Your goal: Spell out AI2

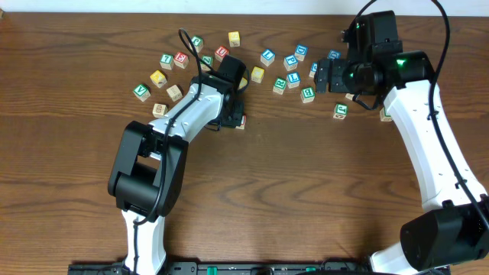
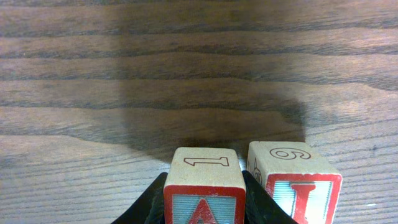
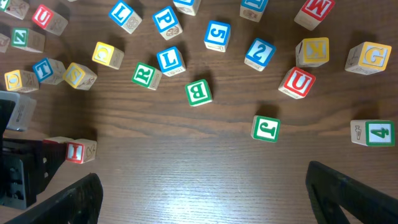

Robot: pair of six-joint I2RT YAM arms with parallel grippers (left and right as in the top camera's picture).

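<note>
My left gripper (image 2: 204, 208) is clenched on the red-edged wooden A block (image 2: 204, 183), just beside the red-edged wooden I block (image 2: 295, 186) (a thin gap shows between them). To place it well, I'd square the faces, then release gently and lift straight up. My right gripper (image 3: 208, 199) hangs spread and empty, with the blue wooden 2 block (image 3: 259, 53) loose ahead

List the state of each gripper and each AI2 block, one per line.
left gripper: shut on A block.
A block: gripped, letter upright.
I block: free on the table, beside the A block.
2 block: loose on the table, ungripped.
right gripper: open, empty.
</note>
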